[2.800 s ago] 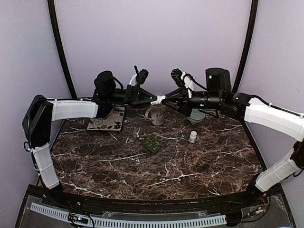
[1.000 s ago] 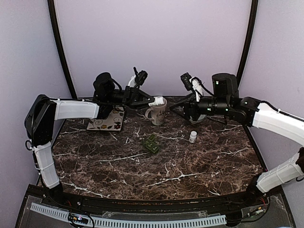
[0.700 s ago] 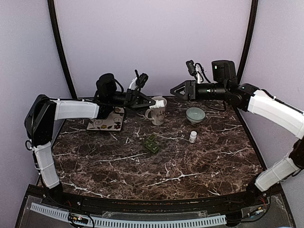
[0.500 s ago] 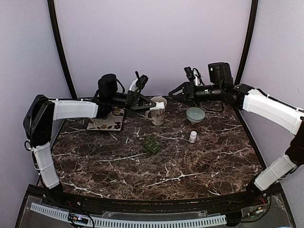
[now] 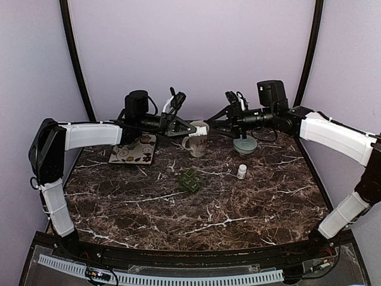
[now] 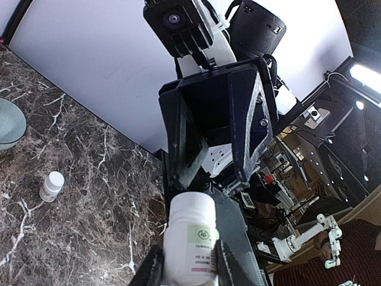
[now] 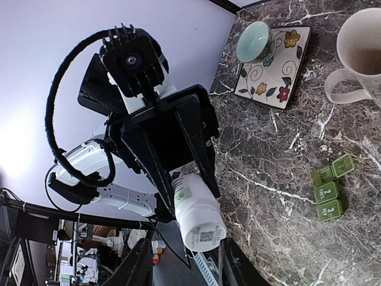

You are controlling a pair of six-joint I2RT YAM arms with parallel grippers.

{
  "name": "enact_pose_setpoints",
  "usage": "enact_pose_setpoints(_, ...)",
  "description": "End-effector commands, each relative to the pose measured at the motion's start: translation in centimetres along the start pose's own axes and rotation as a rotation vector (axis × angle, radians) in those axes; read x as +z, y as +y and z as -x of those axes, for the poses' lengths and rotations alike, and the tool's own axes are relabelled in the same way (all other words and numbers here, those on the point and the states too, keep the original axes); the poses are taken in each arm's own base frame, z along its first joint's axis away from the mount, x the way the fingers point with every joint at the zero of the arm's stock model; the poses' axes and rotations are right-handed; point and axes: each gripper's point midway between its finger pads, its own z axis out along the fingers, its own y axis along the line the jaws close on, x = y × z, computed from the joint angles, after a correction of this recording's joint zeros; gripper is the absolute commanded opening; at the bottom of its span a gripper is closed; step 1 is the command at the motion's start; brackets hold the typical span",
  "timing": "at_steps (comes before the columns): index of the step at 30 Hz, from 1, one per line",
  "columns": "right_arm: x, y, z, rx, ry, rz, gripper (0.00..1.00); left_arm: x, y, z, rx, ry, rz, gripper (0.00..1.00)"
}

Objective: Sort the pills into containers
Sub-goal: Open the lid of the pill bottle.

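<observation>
A white plastic pill bottle [image 6: 190, 235] is clamped in the left gripper [image 6: 190, 269], its green label shown only by the wrist views. The right gripper [image 7: 186, 262] is open just short of its free end.

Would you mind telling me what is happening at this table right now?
The left gripper holds a white pill bottle level in the air beside the mug. The right gripper faces the bottle's free end, jaws open, not gripping it. A smaller bottle, a green pill box and a bowl sit on the table.
</observation>
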Motion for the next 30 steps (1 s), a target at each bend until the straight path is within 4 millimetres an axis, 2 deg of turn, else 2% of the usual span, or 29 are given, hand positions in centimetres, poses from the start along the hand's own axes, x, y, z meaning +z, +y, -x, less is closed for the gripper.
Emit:
enact_pose_setpoints(1,0.2,0.3,0.1,0.018,0.017,0.032,0.39,-0.3,-2.7,1.7,0.088,-0.014,-0.013,0.03)
enact_pose_setpoints(20,1.2,0.2,0.3,0.039,0.054,0.065,0.39,-0.1,-2.5,2.1,0.086,-0.01,-0.017,0.03)
enact_pose_setpoints(30,1.4,1.1,0.8,0.027,0.053,0.09,0.37,0.0,-2.2,2.0,0.077,-0.004,-0.016,0.03)
